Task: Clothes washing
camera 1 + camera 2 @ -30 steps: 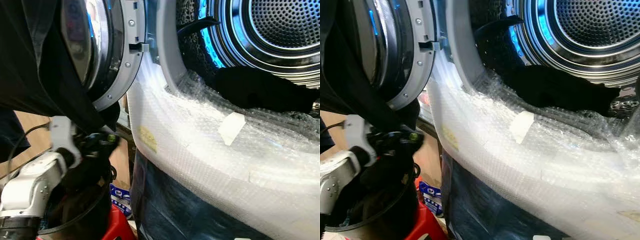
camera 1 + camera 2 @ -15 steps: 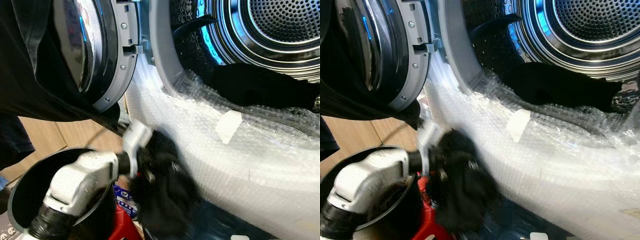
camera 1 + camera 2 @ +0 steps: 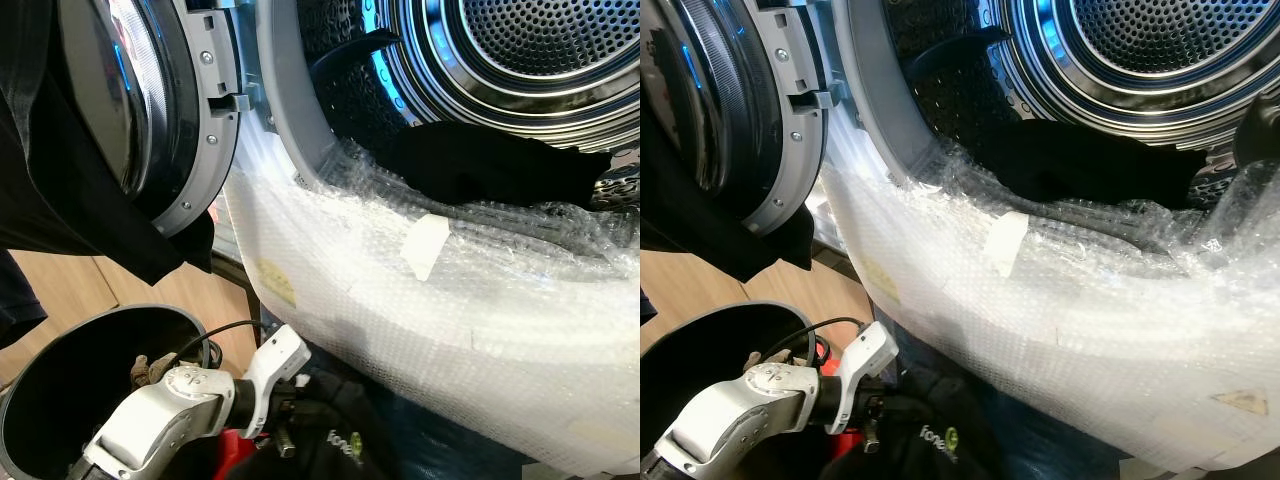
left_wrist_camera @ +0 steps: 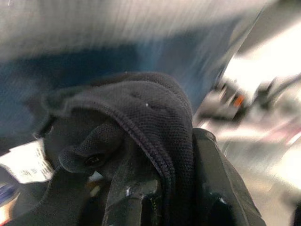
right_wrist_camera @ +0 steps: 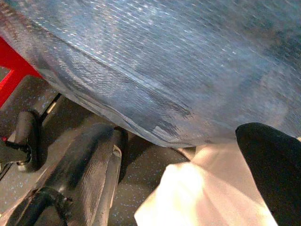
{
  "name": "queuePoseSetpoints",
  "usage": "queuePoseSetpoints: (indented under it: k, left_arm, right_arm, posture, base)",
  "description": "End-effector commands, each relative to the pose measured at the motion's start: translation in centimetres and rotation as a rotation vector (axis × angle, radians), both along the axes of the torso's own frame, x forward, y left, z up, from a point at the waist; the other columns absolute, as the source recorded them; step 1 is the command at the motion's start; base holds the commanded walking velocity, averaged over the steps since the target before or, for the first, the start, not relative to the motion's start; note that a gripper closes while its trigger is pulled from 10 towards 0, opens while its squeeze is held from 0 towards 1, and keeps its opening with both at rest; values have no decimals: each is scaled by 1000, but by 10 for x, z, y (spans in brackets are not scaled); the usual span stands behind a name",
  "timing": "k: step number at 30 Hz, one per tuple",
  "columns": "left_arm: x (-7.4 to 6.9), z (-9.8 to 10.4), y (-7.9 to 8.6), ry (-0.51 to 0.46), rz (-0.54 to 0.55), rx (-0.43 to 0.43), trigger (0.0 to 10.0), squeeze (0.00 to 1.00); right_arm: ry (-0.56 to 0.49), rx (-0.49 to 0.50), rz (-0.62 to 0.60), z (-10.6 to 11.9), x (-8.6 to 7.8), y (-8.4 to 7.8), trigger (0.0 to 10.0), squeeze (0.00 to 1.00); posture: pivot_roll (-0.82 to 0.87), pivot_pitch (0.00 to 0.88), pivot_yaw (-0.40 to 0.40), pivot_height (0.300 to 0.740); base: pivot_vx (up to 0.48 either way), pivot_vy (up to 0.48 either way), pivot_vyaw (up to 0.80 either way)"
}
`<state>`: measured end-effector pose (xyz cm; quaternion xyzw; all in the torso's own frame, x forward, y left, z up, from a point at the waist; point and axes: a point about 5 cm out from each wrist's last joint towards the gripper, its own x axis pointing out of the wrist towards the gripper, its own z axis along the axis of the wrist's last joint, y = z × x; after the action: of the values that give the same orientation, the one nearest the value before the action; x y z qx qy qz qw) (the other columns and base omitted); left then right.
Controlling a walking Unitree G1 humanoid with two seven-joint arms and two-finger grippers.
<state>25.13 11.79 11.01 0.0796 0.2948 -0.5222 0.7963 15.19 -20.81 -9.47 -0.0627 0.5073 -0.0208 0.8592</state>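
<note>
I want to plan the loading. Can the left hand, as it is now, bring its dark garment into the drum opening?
Probably yes: the left hand grips the dark garment low, the door is open, and only the bubble-wrapped rim lies between.

The washer's drum (image 3: 540, 50) stood ahead and to my right, a garment (image 3: 490, 170) lying inside at its front edge. Bubble wrap (image 3: 480, 300) lay over the front, below the opening. The door (image 3: 150, 110) hung open to my left, cloth (image 3: 70, 200) draped over it. Under the door sat a bucket (image 3: 60, 380). My left hand (image 4: 164, 197) was low between bucket and washer, clamped on clothing (image 3: 330, 440).
</note>
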Motion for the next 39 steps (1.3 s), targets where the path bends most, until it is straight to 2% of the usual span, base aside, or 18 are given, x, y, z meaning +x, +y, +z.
queuePoseSetpoints:
  k: [1, 5, 12, 14, 15, 17, 19, 20, 21, 22, 25, 28, 29, 32, 35, 36, 37, 39]
  left_arm:
    - [-2, -8, 4, -15, -44, 60, 0, 0]
    - [-1, -15, 1, -13, -54, 66, 0, 0]
    - [4, -13, -10, -40, -90, 27, 0, 0]
    - [6, -12, -12, -51, -96, 17, 0, 0]
    - [6, -14, -15, -48, -105, 13, 0, 0]
    - [3, -17, -18, -35, -124, 14, 0, 0]
    - [2, -19, -18, -29, -132, 10, 0, 0]
    - [3, -18, -17, -32, -123, 14, 0, 0]
    - [4, -18, -15, -33, -112, 15, 0, 0]
    - [5, -18, -12, -33, -105, 23, 0, 0]
    - [5, -17, 0, -35, -100, 50, 0, 0]
    - [6, -15, 0, -42, -94, 45, 0, 0]
    - [6, -16, -2, -42, -91, 40, 0, 0]
    - [4, -20, -6, -26, -93, 31, 0, 0]
    - [-2, -26, -8, -16, -137, 47, 0, 0]
    - [-3, -27, -10, -12, -154, 43, 0, 0]
    - [-3, -27, -10, -12, -154, 43, 0, 0]
    - [-4, -28, -12, -10, -175, 39, 0, 0]
  right_arm:
    - [-23, 16, 77, 3, 5, -2, 10000, 0]
    - [-12, 101, 273, 5, 5, 2, 10000, 0]
    - [21, 179, 509, 13, 4, -11, 10000, 0]
    - [3, 197, 527, 17, 9, -12, 10000, 0]
    - [-54, 225, 504, 24, 21, -14, 10000, 0]
    - [-93, 252, 493, 30, 29, -14, 10000, 0]
    - [-127, 291, 535, 35, 35, -9, 10000, 0]
    - [-134, 305, 551, 36, 36, -7, 10000, 75]
    - [-140, 329, 576, 38, 37, -5, 10000, 937]
    - [-139, 360, 622, 41, 36, -1, 10000, 1000]
    - [-138, 415, 784, 47, 29, 8, 10000, 1000]
    - [-113, 457, 873, 56, 22, 1, 10000, 1000]
    - [-90, 493, 941, 65, 17, -2, 10000, 1000]
    - [-90, 534, 1021, 83, 14, -7, 10000, 1000]
    - [-133, 559, 1052, 101, 17, -7, 10000, 1000]
    - [-172, 600, 1064, 112, 19, -4, 10000, 1000]
    - [-172, 600, 1064, 112, 19, -4, 10000, 1000]
    - [-244, 670, 1058, 125, 23, 6, 10000, 1000]
  posture:
    - [-26, 0, 7, 740]
    - [-32, 0, -7, 740]
    - [-78, 0, -45, 740]
    - [-89, 5, -38, 740]
    - [-102, 4, -26, 740]
    - [-96, 0, -23, 740]
    - [-81, 0, -23, 740]
    - [-67, 4, -16, 740]
    - [-64, 5, -13, 740]
    - [-40, 12, -8, 740]
    - [-29, 13, -2, 740]
    - [-23, 13, -17, 740]
    - [-25, 14, -24, 740]
    - [-51, 16, -27, 740]
    - [-60, 8, -26, 740]
    - [-61, 0, -26, 740]
    - [-61, 0, -26, 740]
    - [-62, 0, -22, 740]
  base:
    - [0, 0, 0]
    - [0, 0, 0]
    - [0, 0, 0]
    - [0, 0, 0]
    - [0, 0, 0]
    - [0, 0, 0]
    - [0, 0, 0]
    - [0, 0, 0]
    - [0, 0, 0]
    - [0, 0, 0]
    - [0, 0, 0]
    - [0, 0, 0]
    - [0, 0, 0]
    - [0, 0, 0]
    - [0, 0, 0]
    - [0, 0, 0]
    - [0, 0, 0]
    - [0, 0, 0]
